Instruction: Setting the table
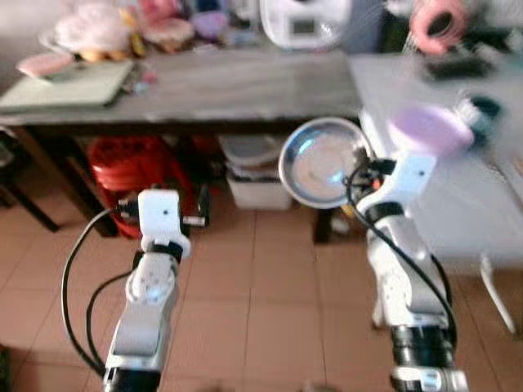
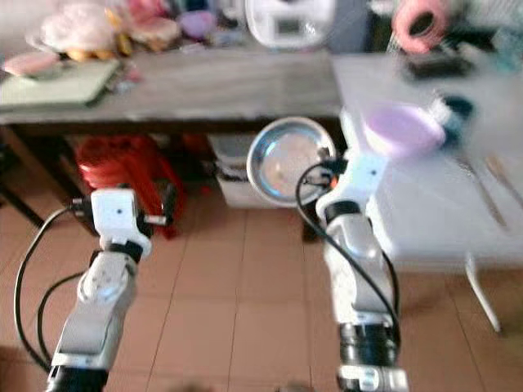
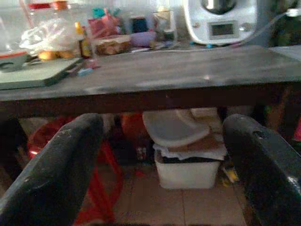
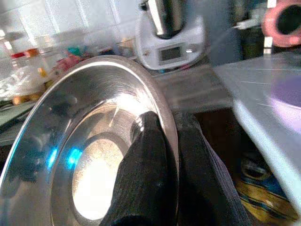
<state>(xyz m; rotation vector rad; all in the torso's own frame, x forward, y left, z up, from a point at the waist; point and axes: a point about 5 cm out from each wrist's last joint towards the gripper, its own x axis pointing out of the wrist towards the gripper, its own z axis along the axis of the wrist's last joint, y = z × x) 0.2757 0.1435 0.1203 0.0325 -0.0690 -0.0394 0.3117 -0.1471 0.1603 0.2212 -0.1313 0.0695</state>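
The robot appears to be mid-carry, bringing a steel plate (image 1: 321,165) toward the white table (image 1: 458,204) on the right. The right gripper (image 4: 171,155) is pinched shut on the plate's rim, holding it tilted on edge in the air beside the table's near-left corner. The left gripper (image 3: 160,169) hangs empty, fingers wide apart. Next, the plate likely needs levelling and lowering onto bare tabletop, clear of the purple bowl (image 1: 431,131). Beyond stands a cluttered dark wooden table (image 1: 204,90) on a terracotta tile floor (image 1: 270,310).
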